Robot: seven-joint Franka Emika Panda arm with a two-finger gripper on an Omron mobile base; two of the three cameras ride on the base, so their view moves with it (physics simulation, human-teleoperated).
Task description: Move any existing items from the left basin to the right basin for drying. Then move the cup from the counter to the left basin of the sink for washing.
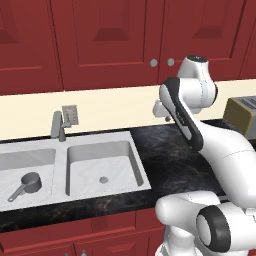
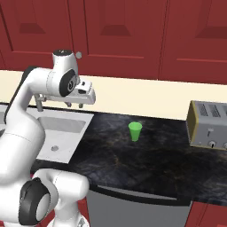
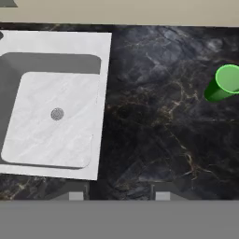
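Note:
A small dark grey pot [image 1: 27, 185] with a long handle lies in the left basin [image 1: 30, 159] of the sink. The right basin [image 1: 117, 155] [image 3: 51, 135] holds nothing but its drain. The green cup [image 2: 135, 131] [image 3: 225, 81] stands upright on the black counter [image 2: 150, 159] [image 3: 154, 116], well right of the sink. My gripper [image 2: 74, 105] [image 3: 115, 196] hangs high over the counter just right of the right basin, pointing down. Its fingers are apart with nothing between them.
A grey tap [image 1: 58, 125] rises behind the divider between the two basins. A metal toaster [image 2: 208, 124] [image 1: 242, 112] sits at the far right of the counter against the cream backsplash. Red cabinets hang above.

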